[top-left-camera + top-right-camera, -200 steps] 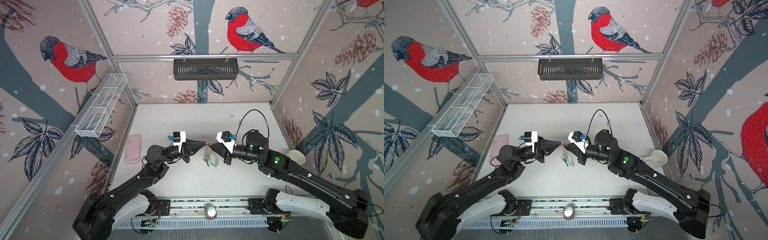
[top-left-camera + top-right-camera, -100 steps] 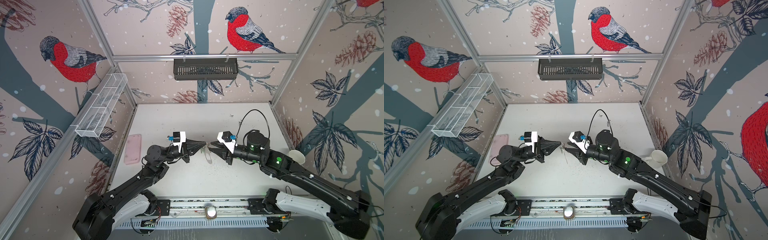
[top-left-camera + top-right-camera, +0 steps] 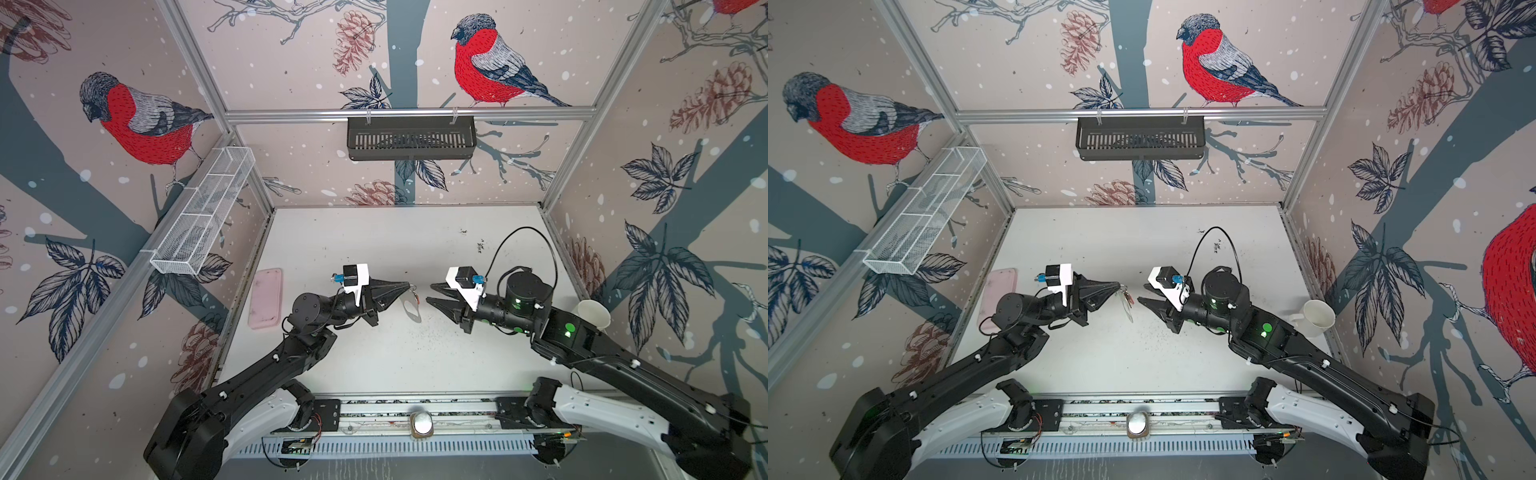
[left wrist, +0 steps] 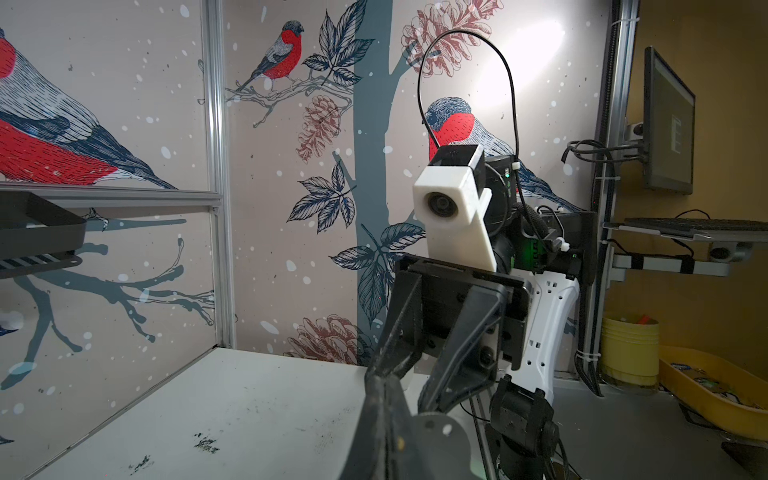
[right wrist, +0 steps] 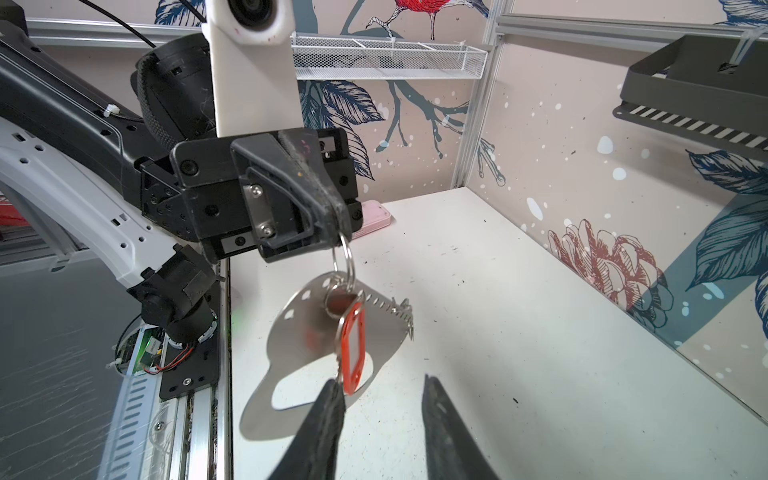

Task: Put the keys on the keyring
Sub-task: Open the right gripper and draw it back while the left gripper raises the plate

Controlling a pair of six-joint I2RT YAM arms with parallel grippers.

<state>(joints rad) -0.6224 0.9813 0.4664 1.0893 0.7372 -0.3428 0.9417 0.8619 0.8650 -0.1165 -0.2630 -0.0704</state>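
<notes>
My left gripper (image 3: 409, 286) is shut on a metal ring (image 5: 345, 258). The keyring (image 5: 297, 332), a flat grey plate with an oval cutout and a row of edge holes, hangs from that ring above the table. It shows in both top views (image 3: 412, 311) (image 3: 1128, 308) and, in part, in the left wrist view (image 4: 444, 440). A key's red-orange tag (image 5: 354, 345) dangles in front of the plate; the key's blade is mostly hidden. My right gripper (image 3: 430, 293) (image 5: 381, 384) stands open, facing the hanging things with a small gap, nothing between its fingers.
A pink case (image 3: 266, 297) lies by the left wall. A white cup (image 3: 594, 313) stands at the right wall. A black slotted basket (image 3: 411, 137) hangs on the back wall and a white mesh tray (image 3: 203, 216) on the left wall.
My right gripper has opened and drawn back to the right, away from the left gripper's tips. The plate now hangs from the left gripper alone. The left arm has stayed put.
</notes>
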